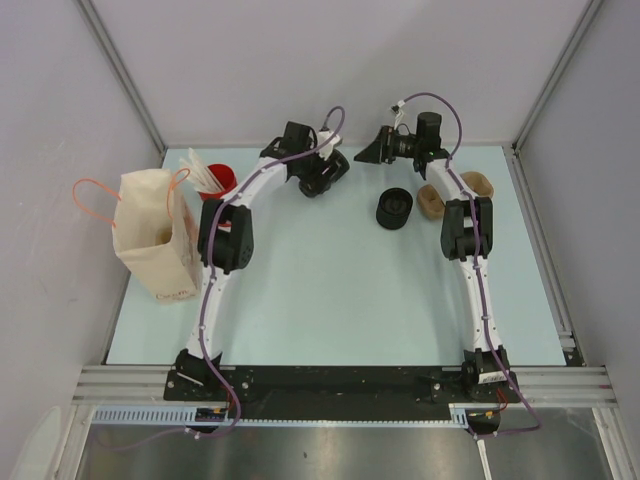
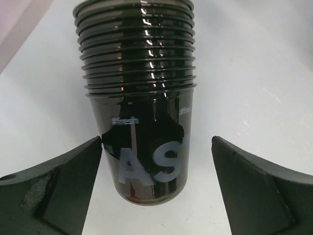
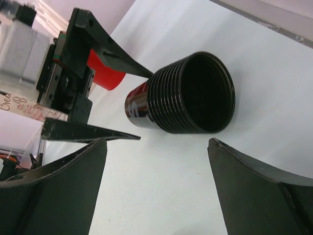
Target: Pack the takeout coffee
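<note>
While the takeout coffee cup (image 2: 146, 93) lies on its side near the middle of the desk's (image 1: 330, 300) far edge, the left gripper (image 2: 156, 147) has its fingers spread wide on either side of the cup's base, not clamped on it. The right gripper (image 3: 157, 143) faces the cup's open mouth, its fingers also wide apart and holding nothing. A red cup (image 1: 222, 182) stands toward the far left corner by a paper bag (image 1: 150, 235), and a squat black piece (image 1: 394, 208) sits near the right arm.
</note>
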{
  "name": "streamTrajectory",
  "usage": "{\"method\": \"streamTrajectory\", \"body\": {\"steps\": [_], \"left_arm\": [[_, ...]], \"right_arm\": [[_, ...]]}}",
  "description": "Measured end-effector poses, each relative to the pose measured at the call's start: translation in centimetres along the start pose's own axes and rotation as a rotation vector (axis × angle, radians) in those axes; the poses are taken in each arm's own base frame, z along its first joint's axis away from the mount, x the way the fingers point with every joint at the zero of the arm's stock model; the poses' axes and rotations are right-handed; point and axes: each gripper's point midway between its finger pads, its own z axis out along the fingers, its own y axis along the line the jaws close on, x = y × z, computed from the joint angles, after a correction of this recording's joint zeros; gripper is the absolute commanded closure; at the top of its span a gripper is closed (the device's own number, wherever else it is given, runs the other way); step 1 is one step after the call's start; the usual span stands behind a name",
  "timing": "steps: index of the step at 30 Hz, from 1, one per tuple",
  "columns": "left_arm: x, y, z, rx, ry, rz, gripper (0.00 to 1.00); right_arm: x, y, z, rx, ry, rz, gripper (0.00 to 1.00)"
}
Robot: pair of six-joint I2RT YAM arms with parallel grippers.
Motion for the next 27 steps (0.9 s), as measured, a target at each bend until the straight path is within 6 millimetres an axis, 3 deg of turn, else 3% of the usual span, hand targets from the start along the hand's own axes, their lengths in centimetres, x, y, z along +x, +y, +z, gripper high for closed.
{"method": "streamTrajectory", "body": {"steps": [13,21,27], "left_arm": [[1.9,-3.2,0.2,0.138,0.058,0.144,0.11],[3.3,-4.5,0.2,0.195,0.074,0.155,0.13],[4.4,-5.5,-0.2,0.230,0.088,0.143,0.13]], "right_arm": [[-0.7,2.2,0.1,-0.102,-0.002,-0.011,0.15],[1.2,2.1,0.7,-0.108,0.040,0.011,0.21],[3.0,1.4,0.8,-0.092,0.076,0.036,0.33]]}}
